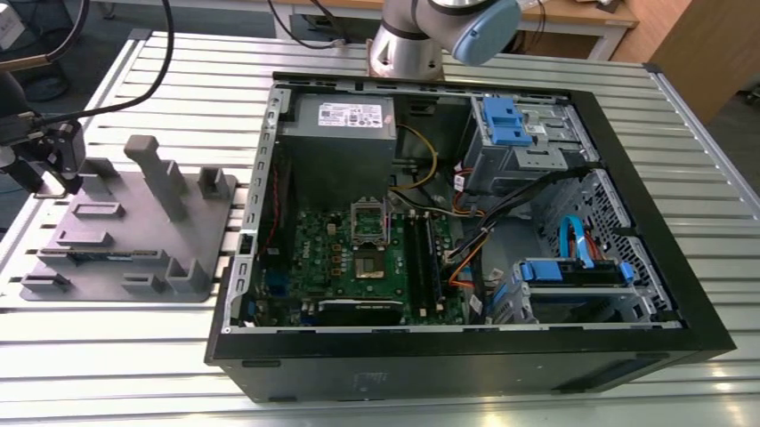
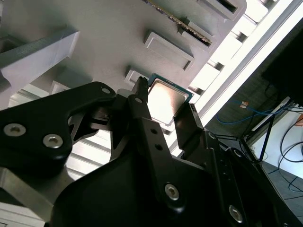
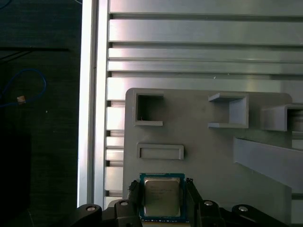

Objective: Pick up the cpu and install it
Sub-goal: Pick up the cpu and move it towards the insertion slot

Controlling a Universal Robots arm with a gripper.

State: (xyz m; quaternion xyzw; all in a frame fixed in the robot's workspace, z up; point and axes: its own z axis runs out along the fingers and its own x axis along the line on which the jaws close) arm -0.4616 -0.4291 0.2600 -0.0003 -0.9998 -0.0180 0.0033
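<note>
Fingers (image 3: 134,195) clench the cpu (image 3: 162,196) by two opposite sides, as I see in both wrist views. It sits near one edge of the grey holder tray (image 3: 213,156); I can't tell whether it touches. On my exterior view the gripper (image 1: 66,173) hangs over that tray, well apart from the open computer case (image 1: 475,360).

Part of the cpu (image 2: 166,103) behind the gripper (image 2: 164,96) in the second wrist view
</note>
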